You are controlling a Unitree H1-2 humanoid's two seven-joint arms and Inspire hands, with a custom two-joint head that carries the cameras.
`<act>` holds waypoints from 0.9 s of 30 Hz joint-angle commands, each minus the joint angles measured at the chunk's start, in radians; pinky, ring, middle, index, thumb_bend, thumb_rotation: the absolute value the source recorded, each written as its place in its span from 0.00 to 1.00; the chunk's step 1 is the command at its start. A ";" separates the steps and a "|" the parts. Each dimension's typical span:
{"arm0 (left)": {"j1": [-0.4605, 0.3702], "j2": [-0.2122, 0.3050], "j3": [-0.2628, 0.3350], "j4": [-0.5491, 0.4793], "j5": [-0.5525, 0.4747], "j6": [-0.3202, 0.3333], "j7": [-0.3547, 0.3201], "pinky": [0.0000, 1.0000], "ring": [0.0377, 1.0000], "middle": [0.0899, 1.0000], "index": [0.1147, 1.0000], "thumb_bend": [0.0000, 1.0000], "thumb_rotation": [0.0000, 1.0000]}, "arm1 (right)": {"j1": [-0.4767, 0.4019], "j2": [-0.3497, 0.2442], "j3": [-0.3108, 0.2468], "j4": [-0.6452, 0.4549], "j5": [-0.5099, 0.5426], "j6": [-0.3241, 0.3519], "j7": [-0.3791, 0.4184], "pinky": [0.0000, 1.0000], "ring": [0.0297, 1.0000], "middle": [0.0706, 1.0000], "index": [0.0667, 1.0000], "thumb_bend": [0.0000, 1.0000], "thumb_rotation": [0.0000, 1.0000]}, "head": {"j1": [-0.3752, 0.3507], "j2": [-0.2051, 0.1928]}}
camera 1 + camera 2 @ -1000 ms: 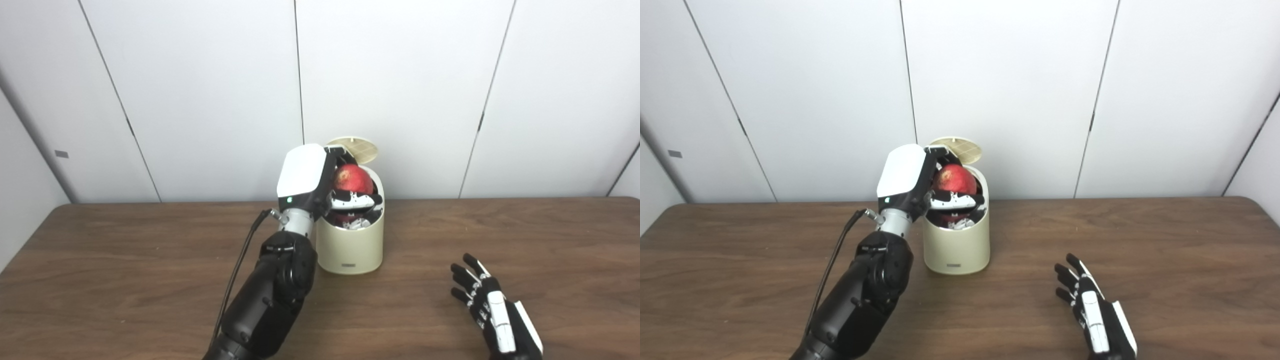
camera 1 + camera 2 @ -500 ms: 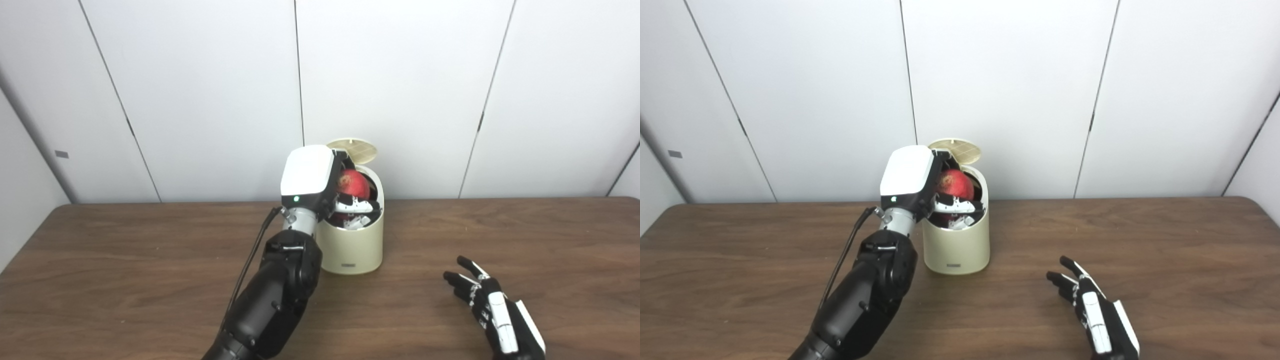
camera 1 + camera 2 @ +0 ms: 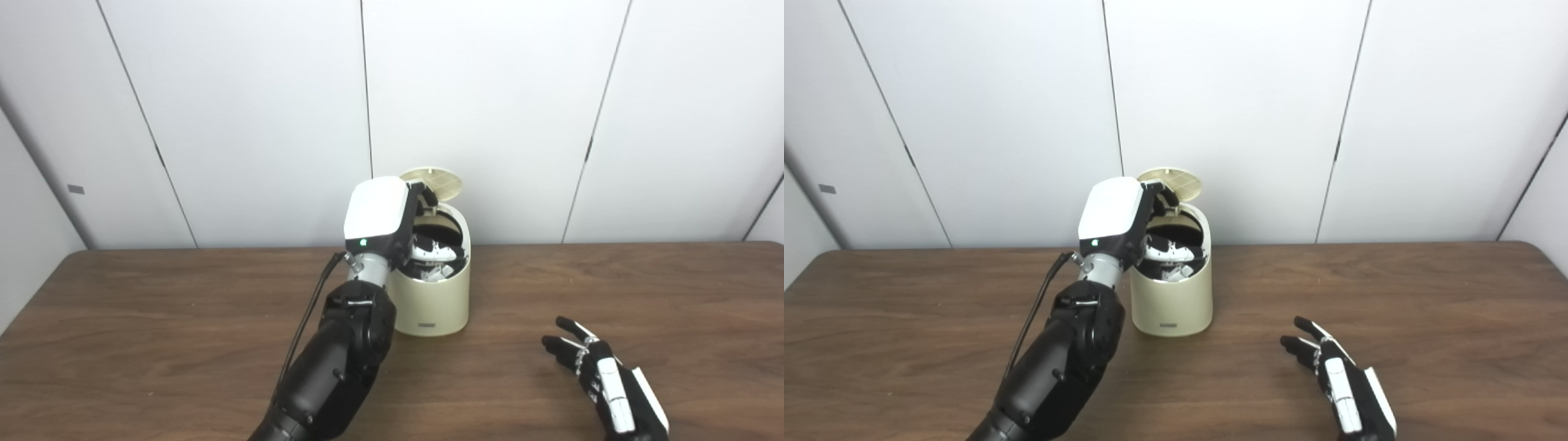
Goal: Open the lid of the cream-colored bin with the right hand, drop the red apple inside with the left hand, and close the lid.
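The cream-colored bin (image 3: 432,294) is stood upright on the wooden table (image 3: 153,318) near the wall, with its lid (image 3: 433,179) tipped up and back on the rear hinge so that the mouth is left free. The left hand (image 3: 392,223) is held over that mouth from the left side, its fingers (image 3: 432,251) spread and curled loosely inside the rim with nothing seen between them; the red apple is not visible in either view and is judged to lie inside the bin, below the rim. The right hand (image 3: 1338,380) is kept low over the table in front and to the right, well apart from the bin, fingers apart and empty – a waiting posture from which the lid is presumably to be reached for closing. In the right eye view a little more of the dark interior behind the fingers is shown, yet no red is made out there; in the left eye view the hand's white back covers more of the rim – the hinge is partly seen in both
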 commanded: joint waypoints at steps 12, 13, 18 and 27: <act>0.003 -0.014 0.066 -0.033 -0.131 -0.090 0.040 0.34 0.43 0.53 0.42 0.49 0.00 | -0.030 -0.005 -0.005 -0.014 0.012 -0.043 0.006 0.87 0.79 0.72 0.80 0.60 1.00 | 0.003 -0.002; 0.010 -0.018 0.077 -0.038 -0.150 -0.110 0.052 0.32 0.41 0.51 0.44 0.48 0.00 | -0.029 -0.005 -0.005 -0.016 0.014 -0.042 0.007 0.87 0.79 0.72 0.80 0.59 1.00 | 0.003 -0.002; 0.032 -0.033 0.108 -0.030 -0.201 -0.202 0.139 0.27 0.36 0.43 0.47 0.47 0.00 | -0.032 -0.007 -0.007 -0.006 0.018 -0.046 0.009 0.88 0.80 0.72 0.80 0.60 1.00 | 0.005 -0.004; 0.036 -0.023 0.106 -0.004 -0.206 -0.285 0.208 0.29 0.37 0.44 0.46 0.47 0.00 | -0.037 -0.013 -0.007 0.015 0.013 -0.064 0.011 0.87 0.79 0.72 0.79 0.59 1.00 | 0.010 -0.010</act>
